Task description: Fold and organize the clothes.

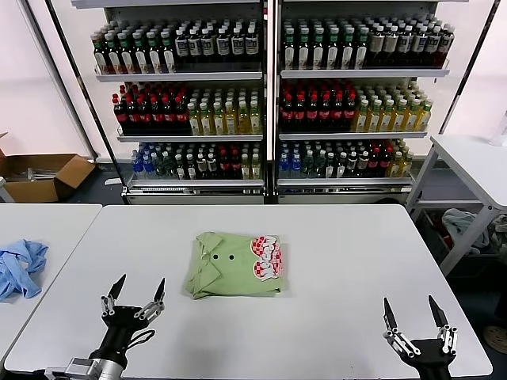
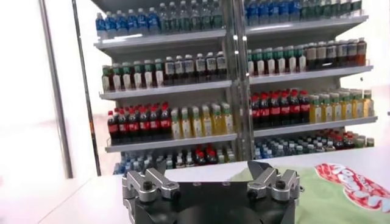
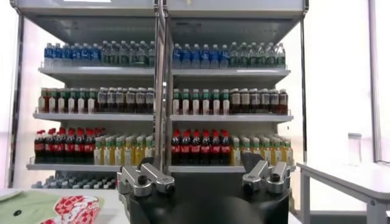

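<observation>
The light green shirt (image 1: pixel 234 264) lies folded into a neat rectangle in the middle of the white table (image 1: pixel 341 261). Its collar, two dark buttons and red-and-white patch (image 1: pixel 267 256) face up. My left gripper (image 1: pixel 139 289) hovers open near the table's front left, short of the shirt, with nothing between its fingers. At the front right my right gripper (image 1: pixel 412 307) stands open and empty too, well apart from the shirt. The left wrist view shows the shirt (image 2: pixel 317 195) past the open left gripper (image 2: pixel 207 173); the right wrist view catches its patch (image 3: pixel 70 210) off to one side of the right gripper (image 3: pixel 201 170).
A crumpled light blue garment (image 1: pixel 20 267) lies on the neighbouring table at left. Shelves of bottled drinks (image 1: pixel 269 95) stand behind the table. A cardboard box (image 1: pixel 43 176) sits on the floor at back left, and another white table (image 1: pixel 475 162) stands at right.
</observation>
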`<control>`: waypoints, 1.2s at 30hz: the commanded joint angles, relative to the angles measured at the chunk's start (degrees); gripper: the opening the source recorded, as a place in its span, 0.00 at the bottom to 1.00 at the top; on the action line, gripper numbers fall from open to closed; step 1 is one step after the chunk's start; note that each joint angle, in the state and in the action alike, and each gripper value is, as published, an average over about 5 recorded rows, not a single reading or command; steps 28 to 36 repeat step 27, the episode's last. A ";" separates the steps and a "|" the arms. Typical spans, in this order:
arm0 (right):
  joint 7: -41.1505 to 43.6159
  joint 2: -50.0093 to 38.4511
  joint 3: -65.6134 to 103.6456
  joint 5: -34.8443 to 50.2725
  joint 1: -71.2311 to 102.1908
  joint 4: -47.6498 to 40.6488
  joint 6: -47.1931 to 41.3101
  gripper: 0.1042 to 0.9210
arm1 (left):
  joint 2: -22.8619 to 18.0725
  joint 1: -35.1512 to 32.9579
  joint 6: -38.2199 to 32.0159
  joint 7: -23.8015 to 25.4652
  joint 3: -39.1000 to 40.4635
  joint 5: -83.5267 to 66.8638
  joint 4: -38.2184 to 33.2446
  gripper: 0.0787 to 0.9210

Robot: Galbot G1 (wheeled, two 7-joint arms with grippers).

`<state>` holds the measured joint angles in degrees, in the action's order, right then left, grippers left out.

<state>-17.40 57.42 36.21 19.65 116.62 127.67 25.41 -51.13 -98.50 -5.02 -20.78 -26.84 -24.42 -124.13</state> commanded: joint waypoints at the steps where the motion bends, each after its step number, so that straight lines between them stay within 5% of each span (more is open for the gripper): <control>1: -0.01 0.13 0.21 -0.14 1.58 -0.41 2.47 0.88 | 0.36 -1.30 -0.48 -0.22 -2.26 -2.65 0.31 0.88; 36: 0.28 1.50 0.94 -1.08 3.74 -0.43 3.58 0.88 | 0.52 -2.50 -2.23 -0.22 -3.88 -2.59 0.74 0.88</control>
